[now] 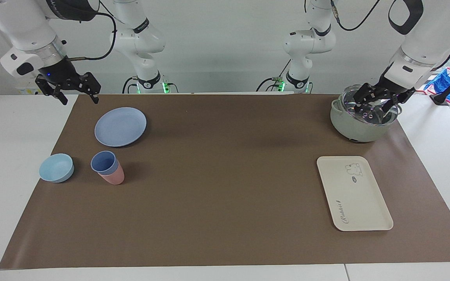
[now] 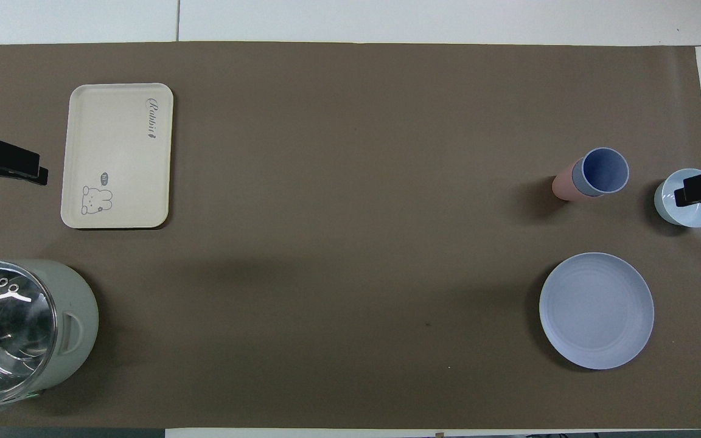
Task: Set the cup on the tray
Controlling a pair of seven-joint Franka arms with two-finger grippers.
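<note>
Blue cup [image 1: 103, 162] nested in pink cup [image 1: 114, 176] near the counter's right-arm end; tray [image 1: 354, 193] well apart. Light, stiff, slick plastic: pinch the rim wall, or pink may lift too. Right gripper [image 1: 77, 95] and left gripper [image 1: 374, 102]: jaws open, empty.

white arms [image 1: 139, 39], black fingers [image 1: 94, 93]

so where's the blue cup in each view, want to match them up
Facing view: the blue cup sits nested in the pink cup, low at that picture's left, between the light blue bowl and mat centre.
Overhead view: the same cup is at the right, above the blue plate.
Shared landmark: the blue plate, beside the cup and nearer the robots.
</note>
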